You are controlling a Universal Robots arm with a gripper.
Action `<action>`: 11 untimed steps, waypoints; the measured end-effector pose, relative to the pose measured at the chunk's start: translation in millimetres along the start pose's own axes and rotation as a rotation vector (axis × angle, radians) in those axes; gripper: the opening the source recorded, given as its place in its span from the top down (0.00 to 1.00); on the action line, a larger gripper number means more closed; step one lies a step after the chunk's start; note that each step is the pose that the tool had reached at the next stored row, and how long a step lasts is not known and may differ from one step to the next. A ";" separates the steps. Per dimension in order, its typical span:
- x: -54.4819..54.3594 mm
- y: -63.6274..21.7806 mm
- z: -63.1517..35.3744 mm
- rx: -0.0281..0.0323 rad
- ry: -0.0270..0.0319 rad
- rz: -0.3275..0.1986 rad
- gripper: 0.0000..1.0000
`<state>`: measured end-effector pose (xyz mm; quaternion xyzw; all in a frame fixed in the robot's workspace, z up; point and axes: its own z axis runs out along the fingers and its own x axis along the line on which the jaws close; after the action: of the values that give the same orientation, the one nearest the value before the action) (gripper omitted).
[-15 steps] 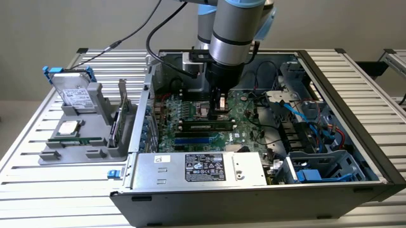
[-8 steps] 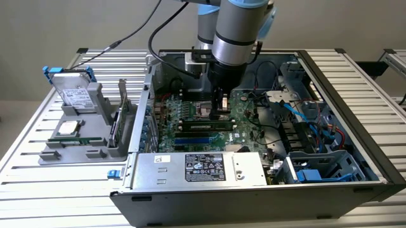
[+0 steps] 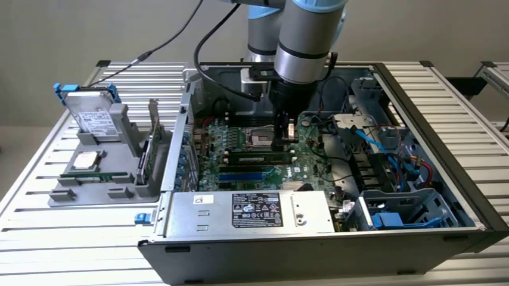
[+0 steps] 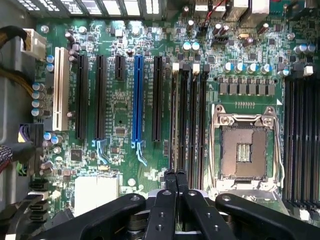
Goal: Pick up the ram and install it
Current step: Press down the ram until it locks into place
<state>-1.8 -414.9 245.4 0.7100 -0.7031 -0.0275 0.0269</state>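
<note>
One arm (image 3: 306, 36) reaches down into the open computer case (image 3: 318, 256). Its single gripper (image 3: 284, 142) hangs just beside the CPU socket (image 3: 258, 138), on the exterior view's right of it. From the wrist view the two fingers (image 4: 167, 195) are pressed flat against each other with nothing between them.

One ram (image 3: 256, 158) stands on edge on the motherboard (image 3: 208, 162), between the CPU socket and the one bright blue slot (image 3: 247, 177), with its pale label facing outward. The fingertips sit over the end of the ram on the exterior view's right. I can't tell whether they actually touch it.

Looking down from the wrist, I count four long black memory slots (image 4: 192, 120) packed side by side next to the CPU socket. I can't make out which of the four holds the stick. Farther from the socket, past the blue slot, there is one white slot (image 4: 62, 90).

Outside the case, well apart from the socket toward the exterior view's left, one grey fixture (image 3: 119, 179) carries one hard drive (image 3: 94, 122).
</note>
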 end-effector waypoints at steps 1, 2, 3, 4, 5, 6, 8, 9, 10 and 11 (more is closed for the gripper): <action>-0.2 -0.1 1.0 0.0026 0.0002 0.000 0.90; -0.4 -0.2 2.0 0.0035 0.0005 0.000 0.90; -0.4 -0.2 2.0 0.0035 0.0005 0.000 0.90; -0.4 -0.2 2.0 0.0035 0.0005 0.000 0.90; -0.4 -0.2 2.0 0.0035 0.0005 0.000 0.90; -0.4 -0.2 2.4 0.0036 0.0004 0.000 0.90; -0.6 -0.4 5.2 0.0039 0.0003 0.000 0.90; -0.7 -0.6 7.0 0.0039 0.0004 0.000 0.90; -0.9 -0.7 8.7 0.0039 0.0004 0.000 0.90; -1.0 -0.8 10.2 0.0039 0.0005 0.000 0.90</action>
<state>-1.8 -413.9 235.2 0.7101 -0.7032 -0.0259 0.0257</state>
